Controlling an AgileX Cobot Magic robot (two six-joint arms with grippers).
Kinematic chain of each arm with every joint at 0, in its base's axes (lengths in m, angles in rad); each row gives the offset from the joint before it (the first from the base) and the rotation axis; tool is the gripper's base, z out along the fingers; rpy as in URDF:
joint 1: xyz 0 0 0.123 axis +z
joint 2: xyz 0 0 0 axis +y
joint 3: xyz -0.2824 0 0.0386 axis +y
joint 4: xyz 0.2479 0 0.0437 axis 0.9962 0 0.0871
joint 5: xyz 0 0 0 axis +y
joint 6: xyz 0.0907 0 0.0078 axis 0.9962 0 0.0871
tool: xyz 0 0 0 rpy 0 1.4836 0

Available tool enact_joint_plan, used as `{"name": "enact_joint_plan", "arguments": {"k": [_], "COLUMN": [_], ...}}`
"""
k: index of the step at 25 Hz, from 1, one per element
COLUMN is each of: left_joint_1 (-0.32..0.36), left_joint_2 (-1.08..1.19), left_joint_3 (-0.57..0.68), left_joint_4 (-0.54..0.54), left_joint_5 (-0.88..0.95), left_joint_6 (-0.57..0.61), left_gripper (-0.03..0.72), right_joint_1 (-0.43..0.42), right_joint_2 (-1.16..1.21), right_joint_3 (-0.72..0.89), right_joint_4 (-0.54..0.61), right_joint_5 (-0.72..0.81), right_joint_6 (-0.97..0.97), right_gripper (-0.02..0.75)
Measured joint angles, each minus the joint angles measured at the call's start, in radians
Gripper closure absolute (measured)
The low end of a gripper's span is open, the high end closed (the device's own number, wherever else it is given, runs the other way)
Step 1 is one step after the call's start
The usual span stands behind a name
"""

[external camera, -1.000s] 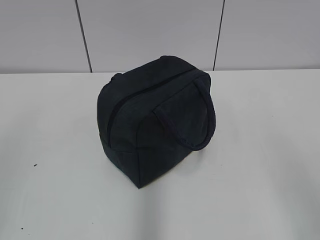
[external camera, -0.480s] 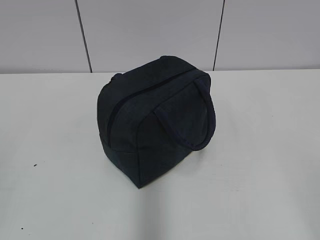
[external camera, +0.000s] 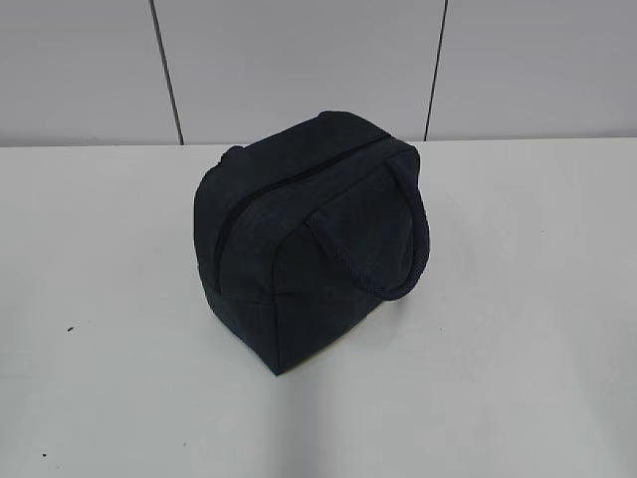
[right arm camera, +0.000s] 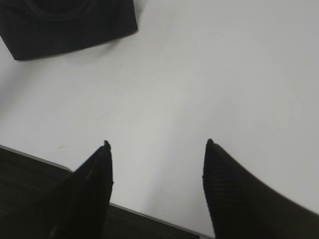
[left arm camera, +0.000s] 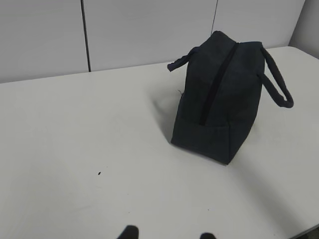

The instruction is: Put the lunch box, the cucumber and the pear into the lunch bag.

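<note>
The dark navy lunch bag (external camera: 304,234) stands on the white table, its zipper (external camera: 289,189) closed and one loop handle (external camera: 403,234) hanging down its right side. It also shows in the left wrist view (left arm camera: 222,94) and, as a corner, in the right wrist view (right arm camera: 70,25). The lunch box, cucumber and pear are out of view. My left gripper (left arm camera: 167,234) is open and empty, only its fingertips showing at the bottom edge. My right gripper (right arm camera: 157,147) is open and empty over the table's front edge. Neither gripper shows in the exterior view.
The white table (external camera: 518,299) surrounds the bag, with a grey panelled wall (external camera: 299,60) behind. The table's front edge (right arm camera: 149,216) runs under my right gripper. A small dark speck (left arm camera: 99,173) lies on the table.
</note>
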Motion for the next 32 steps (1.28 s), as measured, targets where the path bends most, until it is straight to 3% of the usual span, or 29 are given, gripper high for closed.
{"name": "enact_joint_plan", "arguments": {"k": [15, 17, 22, 25, 32], "left_joint_1": [0.007, 0.047, 0.279, 0.381, 0.412], "left_joint_2": [0.000, 0.000, 0.000, 0.000, 0.000], "left_joint_3": [0.000, 0.000, 0.000, 0.000, 0.000], "left_joint_4": [-0.007, -0.009, -0.009, -0.009, -0.009], "left_joint_5": [0.000, 0.000, 0.000, 0.000, 0.000], "left_joint_6": [0.000, 0.000, 0.000, 0.000, 0.000], "left_gripper": [0.450, 0.450, 0.450, 0.450, 0.450], "right_joint_1": [0.000, 0.000, -0.043, -0.056, -0.056], "right_joint_2": [0.000, 0.000, 0.000, 0.000, 0.000], "right_joint_3": [0.000, 0.000, 0.000, 0.000, 0.000], "right_joint_4": [0.000, 0.000, 0.000, 0.000, -0.001], "right_joint_5": [-0.001, -0.001, -0.003, -0.003, -0.003], "right_joint_6": [0.010, 0.010, 0.010, 0.010, 0.010], "right_gripper": [0.288, 0.288, 0.289, 0.289, 0.289]}}
